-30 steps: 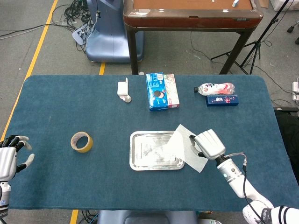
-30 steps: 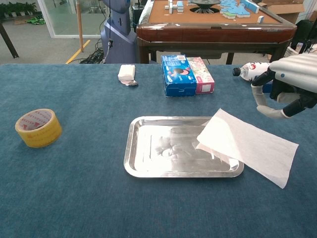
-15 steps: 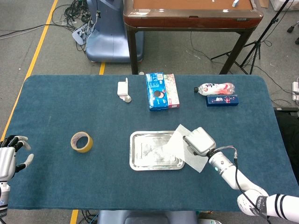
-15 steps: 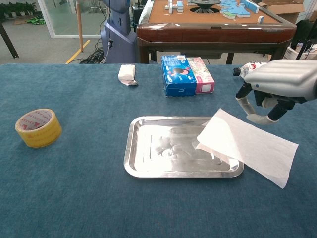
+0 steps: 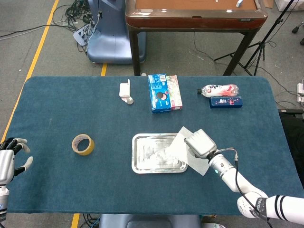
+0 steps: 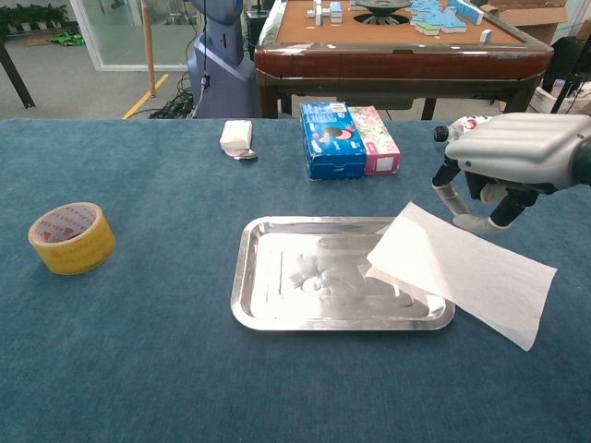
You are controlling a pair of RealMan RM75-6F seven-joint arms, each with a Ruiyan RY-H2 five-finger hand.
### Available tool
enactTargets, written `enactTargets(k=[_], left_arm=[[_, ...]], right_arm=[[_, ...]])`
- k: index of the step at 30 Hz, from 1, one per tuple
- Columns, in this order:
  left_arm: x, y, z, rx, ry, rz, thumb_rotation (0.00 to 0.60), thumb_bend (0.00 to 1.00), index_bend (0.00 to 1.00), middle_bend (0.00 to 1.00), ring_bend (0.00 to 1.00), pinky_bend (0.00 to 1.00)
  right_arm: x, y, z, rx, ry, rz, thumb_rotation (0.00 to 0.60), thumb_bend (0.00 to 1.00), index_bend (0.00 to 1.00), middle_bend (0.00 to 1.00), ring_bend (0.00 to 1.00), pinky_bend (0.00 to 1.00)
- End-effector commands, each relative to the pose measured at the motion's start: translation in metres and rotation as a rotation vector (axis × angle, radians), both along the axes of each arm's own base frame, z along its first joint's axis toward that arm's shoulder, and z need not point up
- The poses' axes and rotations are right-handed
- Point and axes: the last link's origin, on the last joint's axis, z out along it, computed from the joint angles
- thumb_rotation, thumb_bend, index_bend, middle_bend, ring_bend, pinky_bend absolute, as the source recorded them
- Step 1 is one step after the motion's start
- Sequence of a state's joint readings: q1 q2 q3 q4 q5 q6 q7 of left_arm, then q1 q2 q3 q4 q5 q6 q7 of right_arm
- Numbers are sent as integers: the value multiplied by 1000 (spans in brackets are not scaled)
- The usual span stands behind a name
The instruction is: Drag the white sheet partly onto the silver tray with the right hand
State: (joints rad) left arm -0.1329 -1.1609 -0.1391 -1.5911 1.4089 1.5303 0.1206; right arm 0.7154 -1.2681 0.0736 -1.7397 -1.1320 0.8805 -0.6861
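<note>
We stood in what looked like a robotics lab: a blue-clothed table [image 5: 57,109] on a bare concrete floor [image 5: 42,28] with yellow tape lines [image 5: 40,47], loose cables [image 5: 78,12], a tripod [image 5: 259,45] and a glass partition [image 6: 115,32].

Blue-clothed table [image 5: 71,104] bears tape roll [image 5: 82,144], silver tray [image 5: 138,167], boxes [image 5: 164,92].
</note>
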Motion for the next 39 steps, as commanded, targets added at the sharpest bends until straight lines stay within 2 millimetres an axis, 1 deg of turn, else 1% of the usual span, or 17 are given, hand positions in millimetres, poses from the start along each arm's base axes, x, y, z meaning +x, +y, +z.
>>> enactTargets(k=[1,2,4,12,21,27,39], left_arm=[[0,0,0,-1,1,0,600,249,556,359,233,321],[0,0,0,-2,1,1,600,249,556,359,233,321],[0,0,0,-1,2,1,600,249,556,359,233,321],[0,0,0,0,0,2,600,249,556,359,233,321],[-2,0,4,18,-6,11,600,249,556,359,233,321],[-3,0,6,21,-9,14,600,249,556,359,233,321],[-3,-1,6,20,-13,12,600,249,556,358,233,321]], right_arm=[[-1,0,0,-8,0,3,600,63,0,1000,911,908],[-2,0,-1,-9,-1,3,600,18,0,1000,911,908],[-2,0,-1,-11,-3,5,600,0,0,1000,911,908],[-1,2,-4,24,-3,-4,600,0,0,1000,911,908],[0,2,-11,144,111,36,600,0,0,1000,911,907],[2,1,-18,185,162,67,600,0,0,1000,913,907],[-7,-1,-28,203,219,59,600,0,0,1000,926,906]])
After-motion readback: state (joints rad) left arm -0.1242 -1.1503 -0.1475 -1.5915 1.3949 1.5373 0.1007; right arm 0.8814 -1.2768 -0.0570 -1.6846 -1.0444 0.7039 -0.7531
